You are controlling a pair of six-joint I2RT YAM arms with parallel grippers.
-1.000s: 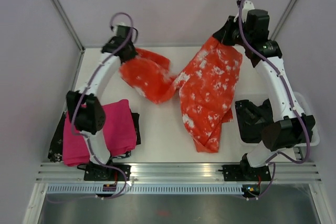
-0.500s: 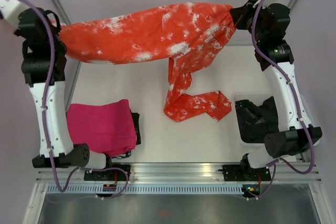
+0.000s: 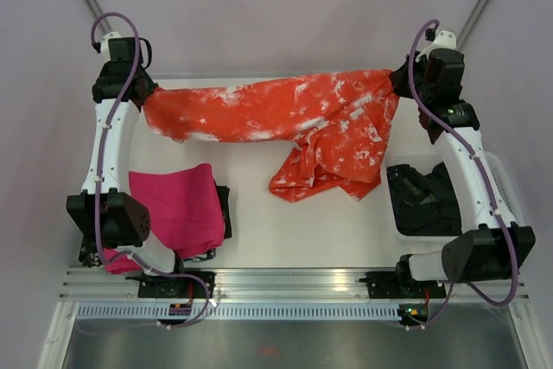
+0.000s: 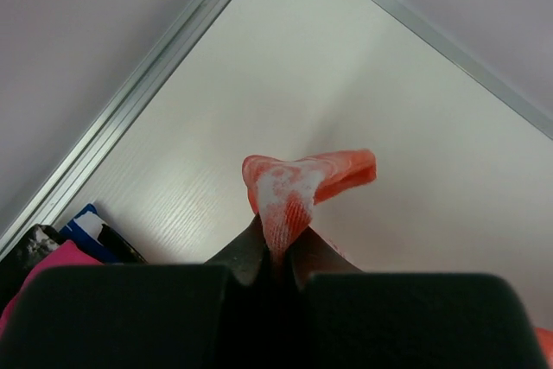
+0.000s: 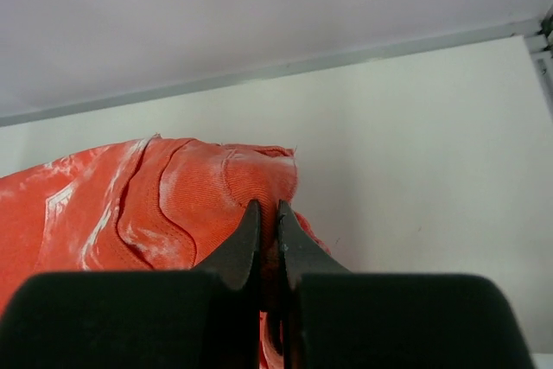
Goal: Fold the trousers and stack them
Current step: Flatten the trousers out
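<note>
The trousers (image 3: 268, 111), orange-red with white blotches, hang stretched between both arms across the back of the table. One leg droops in a crumpled heap (image 3: 333, 166) on the table at centre right. My left gripper (image 3: 147, 99) is shut on one end of the fabric; in the left wrist view a speckled fold of the trousers (image 4: 289, 192) sticks out past the left gripper (image 4: 278, 244). My right gripper (image 3: 396, 84) is shut on the other end, and the right wrist view shows the right gripper (image 5: 268, 213) pinching a seamed edge of the trousers (image 5: 173, 205).
A folded magenta-pink cloth (image 3: 177, 209) lies at the front left on a dark patterned garment (image 3: 93, 244). A black garment (image 3: 423, 200) sits in a white bin (image 3: 511, 196) at the right. Metal rails (image 3: 294, 283) border the table's near edge.
Both arms have come down from a high spread hold. The trousers hang lower now, and the loose leg has bunched up on the table.
</note>
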